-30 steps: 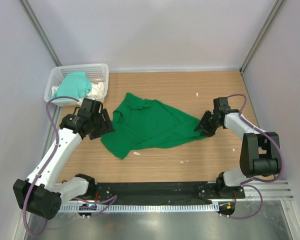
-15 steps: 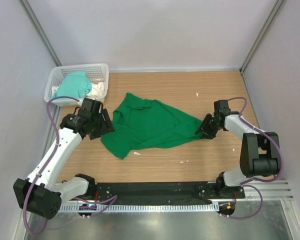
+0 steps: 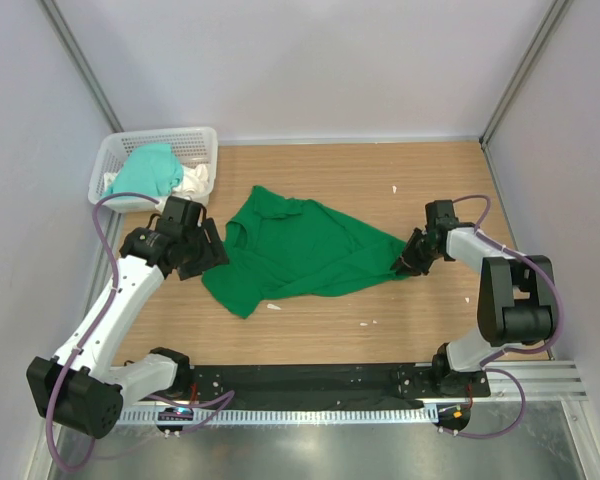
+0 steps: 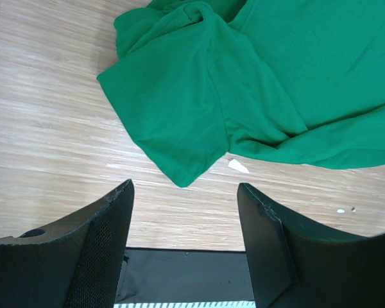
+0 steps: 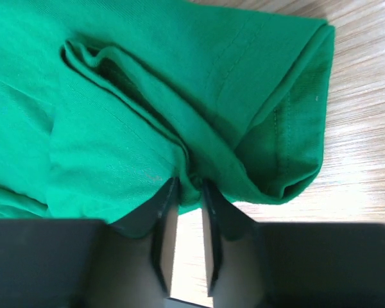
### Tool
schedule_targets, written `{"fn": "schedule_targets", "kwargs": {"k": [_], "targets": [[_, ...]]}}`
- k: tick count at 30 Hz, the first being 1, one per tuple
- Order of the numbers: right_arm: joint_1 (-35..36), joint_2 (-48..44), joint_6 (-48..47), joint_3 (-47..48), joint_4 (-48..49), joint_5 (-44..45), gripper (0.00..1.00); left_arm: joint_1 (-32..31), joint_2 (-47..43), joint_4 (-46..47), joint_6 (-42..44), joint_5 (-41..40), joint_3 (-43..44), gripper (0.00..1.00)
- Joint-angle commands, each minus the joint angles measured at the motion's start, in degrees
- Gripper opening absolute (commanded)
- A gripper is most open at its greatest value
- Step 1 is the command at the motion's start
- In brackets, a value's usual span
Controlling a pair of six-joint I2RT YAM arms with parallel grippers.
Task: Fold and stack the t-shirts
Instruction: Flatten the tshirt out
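A deep green t-shirt (image 3: 300, 250) lies crumpled and partly spread on the wooden table, also in the left wrist view (image 4: 244, 83) and the right wrist view (image 5: 147, 77). My right gripper (image 3: 408, 258) is at the shirt's right tip. Its jaws (image 5: 189, 183) stand narrow, pinching a fold of green fabric beside a sleeve hem. My left gripper (image 3: 202, 252) hovers just left of the shirt, open (image 4: 185, 187), with bare wood between its fingers and a sleeve corner just beyond them. A mint-teal t-shirt (image 3: 145, 168) sits bunched in the basket.
The white lattice basket (image 3: 160, 135) stands at the back left corner, with a white cloth (image 3: 192, 180) in it beside the teal shirt. Small white scraps (image 3: 274, 306) lie on the wood. A black strip (image 3: 310, 378) runs along the near edge. Grey walls enclose the table.
The right gripper's jaws have narrowed onto the shirt's edge and that wrist has shifted slightly toward the shirt. The left arm and the shirt have not moved.
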Motion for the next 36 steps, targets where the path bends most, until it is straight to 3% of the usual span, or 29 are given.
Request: {"fn": "schedule_targets", "kwargs": {"k": [1, 2, 4, 6, 11, 12, 14, 17, 21, 22, 23, 26, 31, 36], "targets": [[-0.2, -1.1, 0.4, 2.0, 0.2, -0.1, 0.25, 0.1, -0.5, -0.8, 0.9, -0.6, 1.9, 0.67], [-0.3, -1.4, -0.1, 2.3, -0.4, 0.1, 0.22, 0.1, -0.3, -0.9, 1.1, -0.9, 2.1, 0.67], [-0.2, -2.8, -0.8, 3.7, -3.4, 1.5, 0.05, 0.3, -0.1, -1.2, 1.5, -0.9, 2.3, 0.67], [-0.2, -4.7, -2.3, 5.0, -5.6, 3.4, 0.01, 0.6, 0.1, -0.9, 1.8, -0.8, 2.2, 0.67], [-0.2, -8.3, -5.5, 7.0, -12.7, 7.6, 0.01, 2.6, 3.6, -1.2, 5.0, -0.8, 2.9, 0.73], [-0.2, -9.0, -6.4, 7.7, -13.7, 8.5, 0.01, 3.3, 4.3, -1.2, 5.7, -0.6, 3.1, 0.71], [-0.2, -11.5, -7.2, 8.4, -17.1, 13.0, 0.01, 6.3, 6.6, 0.3, 7.8, 0.4, 2.4, 0.58], [-2.2, -14.1, -9.7, 10.2, -21.2, 20.6, 0.01, 11.1, 9.6, 4.0, 9.0, 6.7, 0.7, 0.54], [-4.2, -15.8, -11.8, 13.0, -23.9, 22.2, 0.01, 11.8, 11.7, 8.0, 9.4, 17.0, -1.2, 0.68], [-4.1, -15.9, -11.7, 13.2, -23.9, 21.4, 0.01, 11.7, 11.6, 11.4, 9.4, 19.3, -2.4, 0.76], [-4.2, -15.9, -11.3, 13.0, -23.8, 19.1, 0.01, 11.6, 11.3, 13.3, 9.3, 24.3, -3.5, 0.78], [-4.2, -15.8, -10.9, 12.3, -23.0, 16.6, 0.01, 11.2, 11.4, 17.4, 9.7, 28.7, -6.1, 0.87], [-4.2, -16.0, -10.4, 10.9, -21.8, 12.7, 0.01, 8.6, 11.7, 18.5, 7.9, 28.7, -9.7, 0.83], [-4.2, -16.6, -9.4, 9.4, -20.8, 10.6, 0.01, 5.7, 9.5, 18.0, -0.6, 21.0, -15.2, 0.78]]}}
